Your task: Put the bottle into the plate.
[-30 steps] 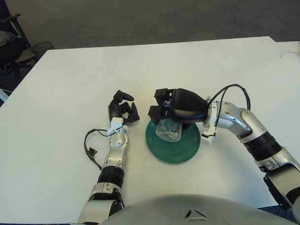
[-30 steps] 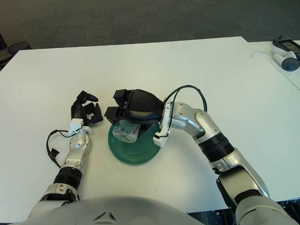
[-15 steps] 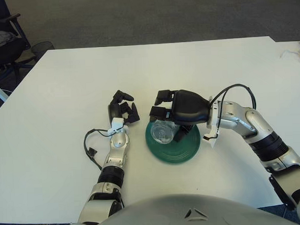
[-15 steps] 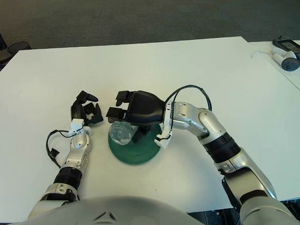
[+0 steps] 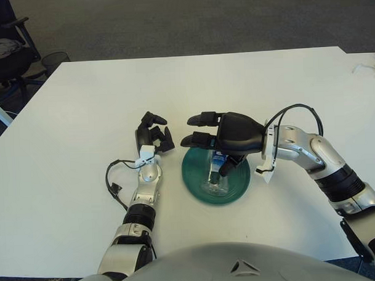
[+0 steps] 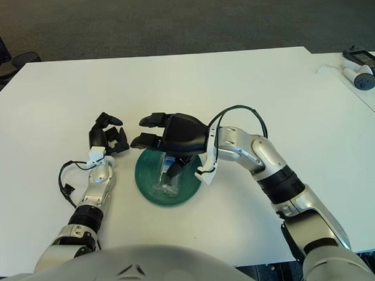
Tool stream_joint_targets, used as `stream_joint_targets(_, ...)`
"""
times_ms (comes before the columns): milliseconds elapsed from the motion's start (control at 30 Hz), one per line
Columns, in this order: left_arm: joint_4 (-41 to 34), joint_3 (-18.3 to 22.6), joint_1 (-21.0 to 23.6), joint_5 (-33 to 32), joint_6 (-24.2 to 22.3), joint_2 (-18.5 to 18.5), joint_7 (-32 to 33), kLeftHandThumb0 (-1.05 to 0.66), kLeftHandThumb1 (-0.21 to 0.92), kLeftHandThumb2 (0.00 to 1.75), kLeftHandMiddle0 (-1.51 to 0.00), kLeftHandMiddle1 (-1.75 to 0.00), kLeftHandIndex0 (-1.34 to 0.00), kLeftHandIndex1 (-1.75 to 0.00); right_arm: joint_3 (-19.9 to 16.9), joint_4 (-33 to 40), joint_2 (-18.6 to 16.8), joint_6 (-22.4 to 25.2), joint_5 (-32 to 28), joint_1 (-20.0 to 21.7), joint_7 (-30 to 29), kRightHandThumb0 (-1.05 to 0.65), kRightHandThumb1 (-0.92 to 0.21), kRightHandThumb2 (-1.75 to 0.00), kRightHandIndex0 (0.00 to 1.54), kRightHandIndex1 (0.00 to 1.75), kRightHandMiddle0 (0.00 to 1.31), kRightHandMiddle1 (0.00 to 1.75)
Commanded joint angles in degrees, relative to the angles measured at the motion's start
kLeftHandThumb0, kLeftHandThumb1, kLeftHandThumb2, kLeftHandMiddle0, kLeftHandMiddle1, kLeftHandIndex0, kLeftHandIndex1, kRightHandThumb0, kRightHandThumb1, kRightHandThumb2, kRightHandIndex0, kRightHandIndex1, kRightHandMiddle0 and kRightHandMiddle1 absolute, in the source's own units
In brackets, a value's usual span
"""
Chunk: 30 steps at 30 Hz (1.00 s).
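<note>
1. Released since a second ago: bottle [image 5: 217, 175] now lying in green plate [image 5: 201, 190], out of right hand [image 5: 227, 137].
2. Fingers [image 5: 200, 119] spread wide, holding nothing.
3. Long axis toward the robot; cap end unclear.
4. Left hand [image 5: 153, 135] left of plate, curled.

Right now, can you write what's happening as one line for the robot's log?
bottle: lying in green plate | right hand: open above it, holding nothing | left hand: idle, left of plate | table: white

The silver, jointed arms are ending in the black three-finger left hand [image 5: 153, 133] and the black, rounded right hand [image 5: 227, 134]. A thin black cable is looping at each wrist, beside small white plastic parts.
</note>
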State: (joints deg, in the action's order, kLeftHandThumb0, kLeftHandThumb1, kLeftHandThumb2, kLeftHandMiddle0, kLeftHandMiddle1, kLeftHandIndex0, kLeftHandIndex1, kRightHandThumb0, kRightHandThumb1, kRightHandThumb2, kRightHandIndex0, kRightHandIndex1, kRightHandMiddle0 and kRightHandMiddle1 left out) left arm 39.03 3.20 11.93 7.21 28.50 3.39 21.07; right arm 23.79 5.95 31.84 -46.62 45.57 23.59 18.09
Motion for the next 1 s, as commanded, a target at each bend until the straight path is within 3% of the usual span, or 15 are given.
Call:
stream_joint_targets(0,8.2,1.4,-1.5,-1.3,1.3,-1.3,-1.2,-0.54,0.17,1.50,-1.15,-1.75,-0.74,-1.75,-0.7,0.8,1.5,0.2,-1.5,0.6,1.4,-0.95,-0.92,-0.91,0.06,0.00,0.00,0.15)
stream_joint_targets(233,14.1,2.4,0.8,-2.3,4.6,-1.5,-0.8,-0.55,0.13,1.55,-1.14,-1.75,-0.77,-1.75,-0.4,0.0,2.7,0.8,-6.4,2.2,5.7,-0.97,-0.92,-0.91,0.02,0.00,0.00,0.10)
stream_joint_targets(533,10.3,0.5,-1.0,0.3,4.7,-0.4,2.4,-0.56,0.12,1.55,-1.16,-1.75,-0.77,-1.75,-0.6,-3.3,3.3,0.9,-12.9,5.7,9.8,-0.99,-0.92,-0.88,0.02,0.00,0.00,0.13)
stream_joint_targets(733,9.4,0.3,-1.2,-0.1,3.5,-0.6,1.9,-0.55,0.14,1.53,-1.17,-1.75,-0.76,-1.75,-2.2,-9.7,1.9,1.2,-18.6,10.6,9.9,-0.99,-0.92,-0.81,0.06,0.01,0.00,0.25)
stream_joint_targets(800,8.3,0.4,-1.6,-0.7,2.5,-0.4,1.3,-0.55,0.14,1.53,-1.17,-1.75,-0.75,-1.75,-3.6,-11.4,0.9,2.7,-22.0,11.7,9.6,-0.99,-0.92,-0.77,0.09,0.02,0.00,0.32)
stream_joint_targets(967,5.7,0.5,-2.7,-2.3,1.3,0.0,-0.9,-0.54,0.16,1.51,-1.17,-1.75,-0.74,-1.75,-8.3,-9.7,-2.2,11.1,-31.0,9.7,9.1,-0.97,-0.92,-0.68,0.15,0.04,0.00,0.48)
